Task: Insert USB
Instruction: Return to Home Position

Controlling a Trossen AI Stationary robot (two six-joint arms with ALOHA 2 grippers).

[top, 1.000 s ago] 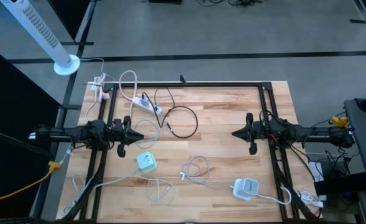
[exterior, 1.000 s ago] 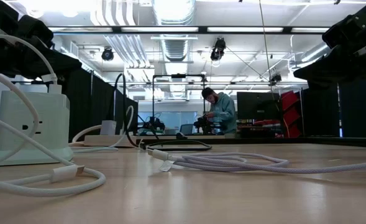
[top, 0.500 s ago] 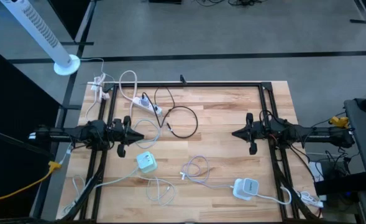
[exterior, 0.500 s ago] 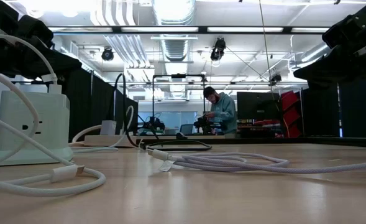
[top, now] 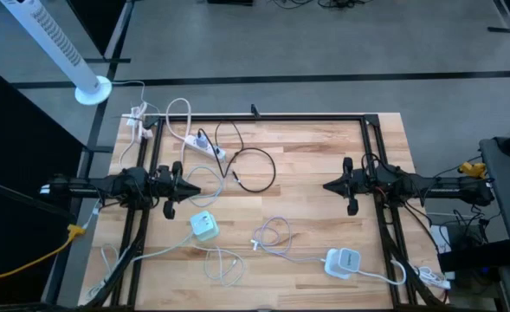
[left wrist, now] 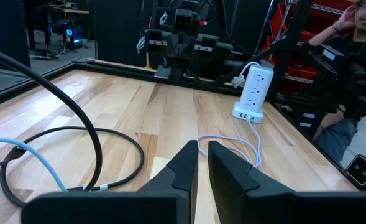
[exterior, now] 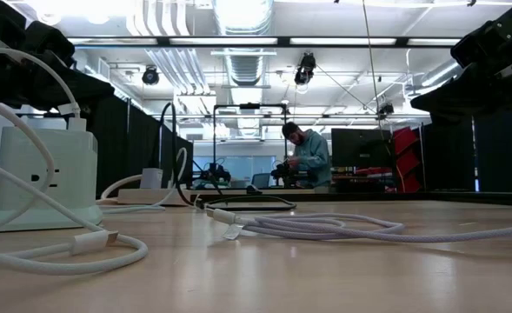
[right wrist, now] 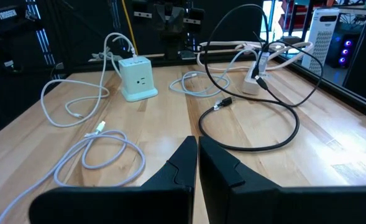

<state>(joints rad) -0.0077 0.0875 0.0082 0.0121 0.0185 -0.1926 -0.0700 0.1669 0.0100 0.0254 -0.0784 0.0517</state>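
Two dark arms lie level over the bench [top: 306, 147], one at each side, pointing toward each other. The left pincer [top: 196, 188] has its fingers drawn to a thin slit and grips nothing. The right pincer [top: 326, 185] is likewise nearly closed and empty. Both are apart from the cables.

White lettering [right wrist: 5, 14] on the dark frame in the right wrist view is too small to read with certainty.

A mint-green cube extension [top: 204, 226] stands just in front of the left pincer, with a white charger cable [top: 224, 264] running from it into loose loops. A white extension [top: 344, 262] sits at the near right corner, and a pale cable [top: 276, 234] curls from its base toward the middle. Farther back lie a power strip [top: 209, 147] and a looped black cable [top: 255, 169].

The bench top is light wooden planking inside a black frame. Beyond it are a grey floor, a white tower fan [top: 55, 48], ceiling strip lights, and a person [exterior: 308, 156] at a distant workstation.
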